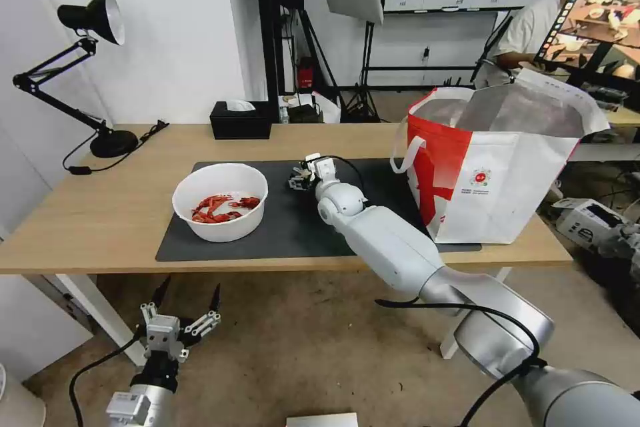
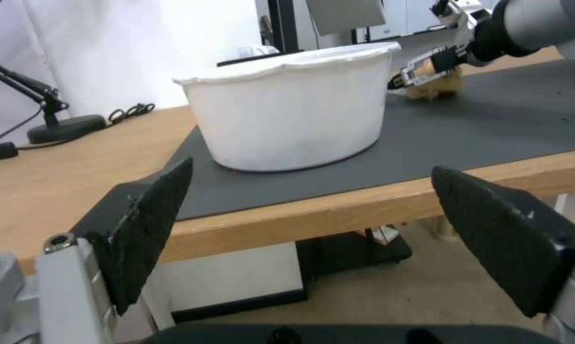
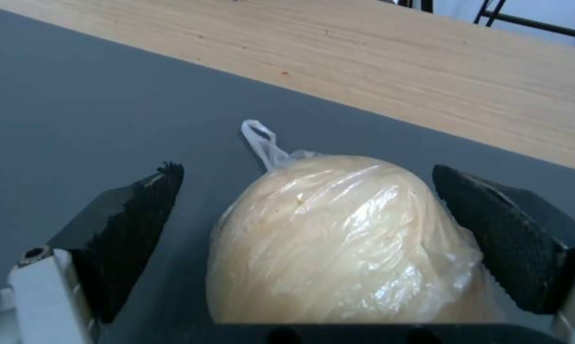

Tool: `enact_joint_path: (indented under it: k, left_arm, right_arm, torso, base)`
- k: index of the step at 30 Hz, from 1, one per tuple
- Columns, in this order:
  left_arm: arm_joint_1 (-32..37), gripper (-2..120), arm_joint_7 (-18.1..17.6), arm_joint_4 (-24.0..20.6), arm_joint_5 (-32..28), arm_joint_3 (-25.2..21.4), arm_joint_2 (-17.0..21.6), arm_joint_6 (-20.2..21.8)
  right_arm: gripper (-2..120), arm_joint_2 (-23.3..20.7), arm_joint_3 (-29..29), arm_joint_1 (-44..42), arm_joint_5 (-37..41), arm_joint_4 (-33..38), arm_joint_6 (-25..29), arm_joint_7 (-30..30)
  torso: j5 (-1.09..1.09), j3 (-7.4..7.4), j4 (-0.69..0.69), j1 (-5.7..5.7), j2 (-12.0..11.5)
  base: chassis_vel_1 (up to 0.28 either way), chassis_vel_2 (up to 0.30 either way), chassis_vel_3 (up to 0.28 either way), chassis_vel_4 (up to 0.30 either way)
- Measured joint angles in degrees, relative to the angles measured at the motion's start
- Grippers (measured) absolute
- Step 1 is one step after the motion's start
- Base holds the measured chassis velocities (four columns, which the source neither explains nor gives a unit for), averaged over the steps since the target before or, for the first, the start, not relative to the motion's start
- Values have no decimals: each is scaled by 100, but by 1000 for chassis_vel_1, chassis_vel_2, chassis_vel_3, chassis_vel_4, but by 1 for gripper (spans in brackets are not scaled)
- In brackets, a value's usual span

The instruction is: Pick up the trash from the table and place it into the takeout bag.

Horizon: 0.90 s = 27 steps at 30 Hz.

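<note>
right gripper (image 3: 306, 239): out over the middle of the mat, fingers spread either side of the lump, one pad looks close to or touching the wrap, other pad has a gap; not closed on it
lump (image 3: 338, 243) (image 2: 435, 85): beige, round, in clear plastic wrap with a twisted tail, sits on the mat between the right gripper's fingers; in the left wrist view it shows past the bowl
left gripper (image 1: 187, 297): low, below the desk's front edge, over the floor, fingers spread wide, holding nothing
bowl (image 1: 220, 201): white round plastic, red crayfish shells inside, on the mat's left part, near the mat's front edge; open mat between it and the right gripper
bag (image 1: 497, 167): red and white tote with foil lining, top open, stands at the desk's right end, partly on the mat's right edge, base near the front edge; white loop handle hangs on its left side
mat (image 1: 293, 227): dark grey, bare strip between bowl and bag, right arm crosses above it
desk (image 1: 113, 213): light wood, left part bare up to the lamp base; front edge clear
lamp (image 1: 93, 20): black, back left corner, cord along the desk
tissue box (image 1: 240, 120): black, back edge behind the mat, well apart from the grippers
</note>
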Motion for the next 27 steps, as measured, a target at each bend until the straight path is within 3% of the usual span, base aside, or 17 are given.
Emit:
enact_joint_path:
  k: [5, 9, 16, 21, 27]
  left_arm:
    - [-3, 100, 1, 7, 0, 1, 5, 0]
    - [-13, 100, 2, 22, -1, 1, 7, 0]
    - [-20, 100, 2, 23, -5, 3, 13, -8]
    - [-35, 100, 2, 23, -13, 7, 27, -9]
    - [-38, 100, 0, 10, -18, -9, 48, -9]
  right_arm:
    - [100, 10, -1, 1, -1, -3, -23, 31]
    - [89, 36, 11, 3, 70, -14, -43, 135]
    - [60, -21, 4, -56, 93, 100, -115, 263]
    - [46, -112, -20, -102, 143, 253, -211, 354]
    - [22, -466, -72, -260, 231, 903, -235, 463]
  torso:
    - [0, 0, 0, 0, 0]
    - [0, 0, 0, 0, 0]
    - [0, 0, 0, 0, 0]
    - [0, 0, 0, 0, 0]
    - [1, 0, 1, 0, 0]
  base:
    - [0, 0, 0, 0]
    - [0, 0, 0, 0]
    - [0, 0, 0, 0]
    - [0, 0, 0, 0]
    - [0, 0, 0, 0]
